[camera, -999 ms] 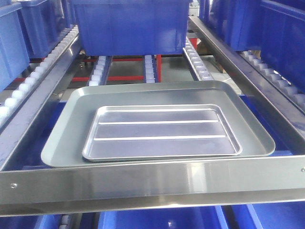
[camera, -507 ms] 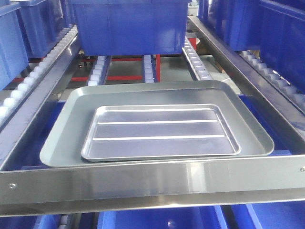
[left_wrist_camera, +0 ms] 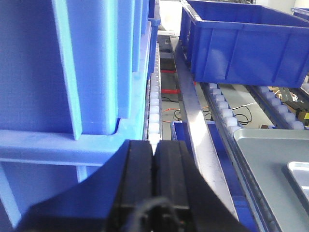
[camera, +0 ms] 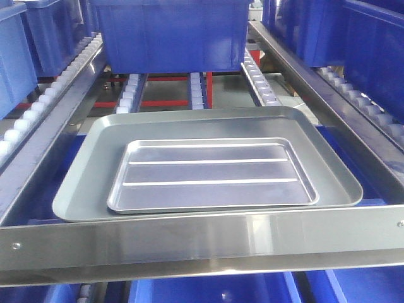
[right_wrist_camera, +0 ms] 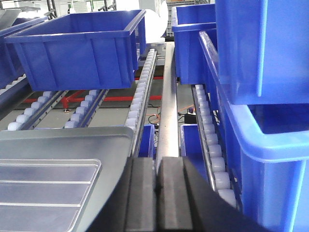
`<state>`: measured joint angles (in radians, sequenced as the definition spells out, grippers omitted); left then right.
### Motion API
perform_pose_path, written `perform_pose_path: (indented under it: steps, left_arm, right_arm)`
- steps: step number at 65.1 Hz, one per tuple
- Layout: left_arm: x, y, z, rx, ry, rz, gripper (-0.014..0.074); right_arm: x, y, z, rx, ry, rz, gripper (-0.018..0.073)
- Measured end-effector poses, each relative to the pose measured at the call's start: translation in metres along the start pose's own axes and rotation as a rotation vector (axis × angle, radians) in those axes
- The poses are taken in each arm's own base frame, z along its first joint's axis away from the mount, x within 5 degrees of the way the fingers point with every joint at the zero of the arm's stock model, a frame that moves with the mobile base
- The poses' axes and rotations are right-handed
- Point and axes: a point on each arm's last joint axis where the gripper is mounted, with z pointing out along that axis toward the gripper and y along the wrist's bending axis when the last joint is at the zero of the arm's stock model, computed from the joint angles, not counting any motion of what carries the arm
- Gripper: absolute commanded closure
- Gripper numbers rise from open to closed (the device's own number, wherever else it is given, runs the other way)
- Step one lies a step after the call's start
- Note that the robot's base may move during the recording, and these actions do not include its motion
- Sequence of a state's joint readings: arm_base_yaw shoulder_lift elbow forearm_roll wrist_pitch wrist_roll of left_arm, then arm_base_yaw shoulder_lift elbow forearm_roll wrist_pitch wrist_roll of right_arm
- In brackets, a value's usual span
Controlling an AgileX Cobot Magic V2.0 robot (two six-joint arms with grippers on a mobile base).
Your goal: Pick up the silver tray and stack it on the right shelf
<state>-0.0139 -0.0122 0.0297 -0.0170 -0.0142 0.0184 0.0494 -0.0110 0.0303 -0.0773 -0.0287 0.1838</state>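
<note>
Lay flat inside the larger dull grey tray (camera: pixel 82 189): the silver tray (camera: pixel 213 175), ridges running left to right, nearer the front rim than the back. Rested together on the middle shelf (camera: pixel 202 238), just behind its polished front bar, roller rails (camera: pixel 197 91) sloping up toward a blue bin (camera: pixel 170 35). Left gripper (left_wrist_camera: pixel 153 166) pressed shut on nothing, beside stacked blue bins (left_wrist_camera: pixel 72 67) at the left. Right gripper (right_wrist_camera: pixel 157 186) likewise closed and empty, near the grey tray's right corner.
</note>
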Motion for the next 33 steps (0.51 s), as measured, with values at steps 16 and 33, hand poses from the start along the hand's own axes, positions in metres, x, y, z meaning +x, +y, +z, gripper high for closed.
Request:
perform_pose_path:
  steps: [16,33]
  left_arm:
    - [-0.0002,0.0,0.0,0.0,-0.002,0.0,0.0697]
    - [-0.0002,0.0,0.0,0.0,-0.002,0.0,0.0697]
  right_arm:
    - [0.0,0.0,0.0,0.0,0.0,0.0,0.0505]
    - [0.0,0.0,0.0,0.0,0.0,0.0,0.0505]
